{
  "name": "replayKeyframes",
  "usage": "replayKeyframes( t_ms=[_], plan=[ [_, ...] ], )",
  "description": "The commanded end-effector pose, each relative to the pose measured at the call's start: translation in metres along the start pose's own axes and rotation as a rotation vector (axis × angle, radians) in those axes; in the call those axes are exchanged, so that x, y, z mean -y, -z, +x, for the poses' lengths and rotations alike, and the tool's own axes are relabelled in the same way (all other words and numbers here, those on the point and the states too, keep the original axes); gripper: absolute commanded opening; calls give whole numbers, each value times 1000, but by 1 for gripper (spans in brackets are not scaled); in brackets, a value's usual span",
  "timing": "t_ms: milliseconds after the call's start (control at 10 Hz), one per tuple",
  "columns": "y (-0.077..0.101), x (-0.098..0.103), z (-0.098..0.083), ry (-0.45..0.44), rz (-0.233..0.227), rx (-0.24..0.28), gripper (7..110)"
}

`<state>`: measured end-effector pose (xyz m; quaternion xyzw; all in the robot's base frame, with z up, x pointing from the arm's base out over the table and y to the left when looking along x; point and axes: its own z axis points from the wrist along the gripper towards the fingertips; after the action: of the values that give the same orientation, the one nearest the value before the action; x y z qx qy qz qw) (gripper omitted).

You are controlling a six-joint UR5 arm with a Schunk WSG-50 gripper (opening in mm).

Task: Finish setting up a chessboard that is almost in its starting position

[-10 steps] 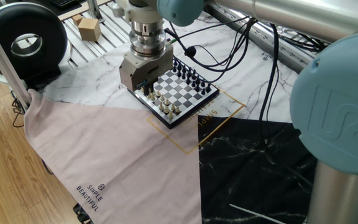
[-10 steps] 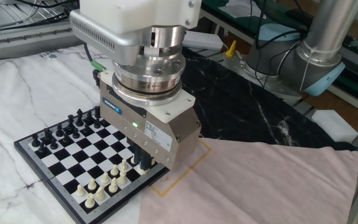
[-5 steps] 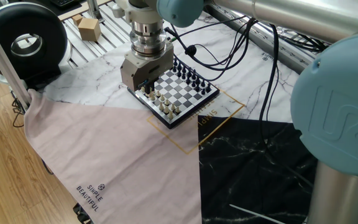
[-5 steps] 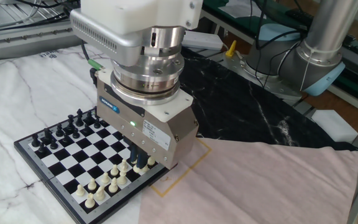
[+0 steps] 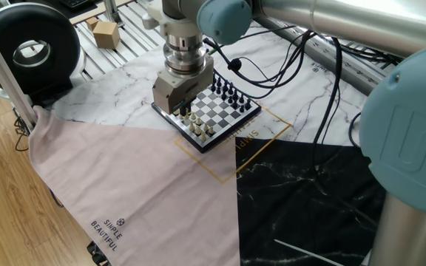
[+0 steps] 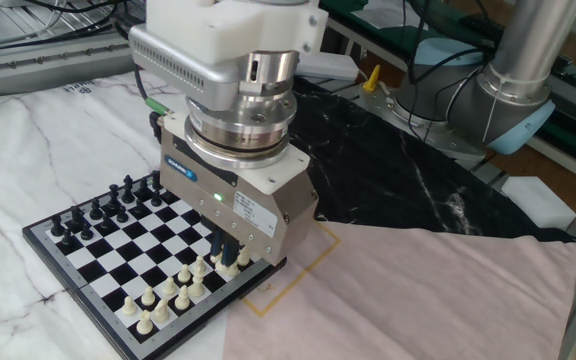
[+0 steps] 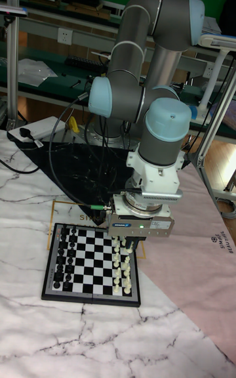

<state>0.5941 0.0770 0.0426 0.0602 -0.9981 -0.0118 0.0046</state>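
We see the chessboard (image 6: 88, 262), a small square of black and white checks with a dark rim, lying on the marble-patterned part of the surface (image 6: 28, 140), just beside the pink cloth (image 6: 418, 300). Black pieces (image 6: 98, 210) line one edge, cream pieces (image 6: 173, 292) the opposite one. The gripper (image 6: 227, 255) stands over the cream rows, its dark fingers (image 6: 219, 250) close together around a cream piece; we cannot tell whether they grip it.

chessboard (image 6: 88, 275) | black-white checks, dark rim | flat on marble mat | black, cream pieces along opposite edges
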Motion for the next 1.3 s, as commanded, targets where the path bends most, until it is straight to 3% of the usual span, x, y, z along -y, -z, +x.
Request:
replayKeyframes(
  t_ms=[0, 600, 1000, 1200],
  plan=[
    [-1, -2, -10, -8, 3, 21, 7],
    [-6, -4, -8, -6, -16, 14, 7],
    [-6, 3, 0, -16, 4, -24, 7],
    [-7, 2, -4, -26, -2, -10, 7]
  ],
)
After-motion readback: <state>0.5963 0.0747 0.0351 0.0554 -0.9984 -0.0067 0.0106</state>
